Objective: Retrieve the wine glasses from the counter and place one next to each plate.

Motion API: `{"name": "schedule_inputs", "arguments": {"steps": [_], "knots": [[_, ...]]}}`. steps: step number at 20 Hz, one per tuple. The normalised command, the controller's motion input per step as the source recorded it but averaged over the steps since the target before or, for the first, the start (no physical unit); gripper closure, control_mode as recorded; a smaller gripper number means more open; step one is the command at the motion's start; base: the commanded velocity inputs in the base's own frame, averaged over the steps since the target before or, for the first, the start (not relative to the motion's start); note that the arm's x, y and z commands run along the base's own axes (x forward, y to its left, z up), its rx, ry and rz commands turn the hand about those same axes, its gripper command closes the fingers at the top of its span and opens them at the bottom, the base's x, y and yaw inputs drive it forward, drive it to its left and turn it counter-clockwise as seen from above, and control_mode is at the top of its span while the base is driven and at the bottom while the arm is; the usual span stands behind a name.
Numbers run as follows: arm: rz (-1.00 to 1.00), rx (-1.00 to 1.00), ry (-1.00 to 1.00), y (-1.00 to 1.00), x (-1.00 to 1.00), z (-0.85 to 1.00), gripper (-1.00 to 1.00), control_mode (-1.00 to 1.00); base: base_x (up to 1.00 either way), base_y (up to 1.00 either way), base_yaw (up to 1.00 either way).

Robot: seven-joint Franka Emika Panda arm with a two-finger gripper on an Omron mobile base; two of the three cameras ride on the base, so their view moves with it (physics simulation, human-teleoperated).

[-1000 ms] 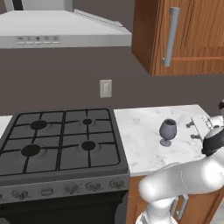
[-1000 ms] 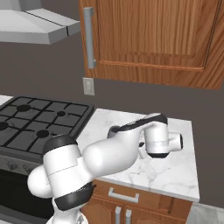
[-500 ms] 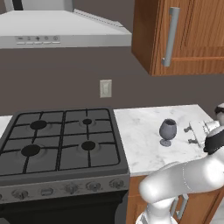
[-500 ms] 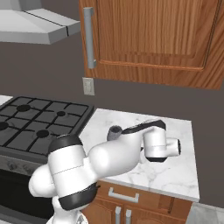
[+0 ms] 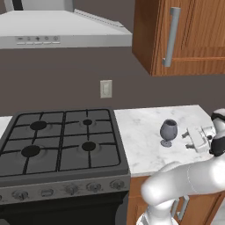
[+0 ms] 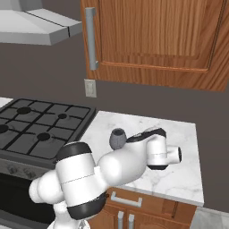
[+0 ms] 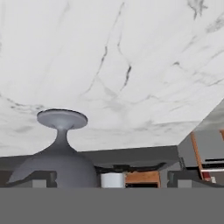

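Observation:
One grey wine glass (image 5: 168, 132) stands upright on the white marble counter (image 5: 140, 127), a little right of the stove. My gripper (image 5: 188, 139) hovers just right of it at bowl height, fingers pointing at the glass and spread apart, open and holding nothing. In the hand view the picture is rolled over: the glass (image 7: 59, 157) hangs foot-up at the lower left, close to the left fingertip (image 7: 37, 178), off the middle of the gripper (image 7: 111, 178). From the right base view the glass (image 6: 117, 138) peeks out behind my forearm. The second glass and both plates are out of view.
A black gas stove (image 5: 57, 140) borders the counter on the left. A wooden wall cabinet (image 5: 189, 35) with a grey bar handle hangs overhead, and a range hood (image 5: 61, 30) is over the stove. The counter ends at its right edge (image 6: 197, 165).
My hand has sunk a little and drawn slightly nearer the glass. The glass has stayed where it was.

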Motion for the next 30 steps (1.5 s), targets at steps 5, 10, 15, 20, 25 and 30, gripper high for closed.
{"name": "schedule_inputs", "arguments": {"steps": [5, 10, 15, 20, 25, 30], "knots": [[0.0, 0.0, 0.11, 0.0, 0.32, -0.28, -1.0, -1.0, 0.0, 0.0, 0.0], [0.0, 0.02, 0.01, 0.0, 0.35, -0.14, -1.0, -1.0, 0.0, 0.0, 0.0], [0.0, 0.05, 0.01, 0.0, 0.26, -0.18, -1.0, -1.0, 0.0, 0.0, 0.0], [-0.01, 0.06, 0.03, 0.0, 0.25, -0.19, -1.0, -1.0, 0.0, 0.0, 0.0], [-0.02, 0.08, 0.07, 0.0, 0.3, -0.23, -1.0, -1.0, 0.0, 0.0, 0.0], [-0.04, 0.02, 0.05, 0.06, 0.27, -0.19, -1.0, -1.0, 0.0, 0.0, 0.0]]}}
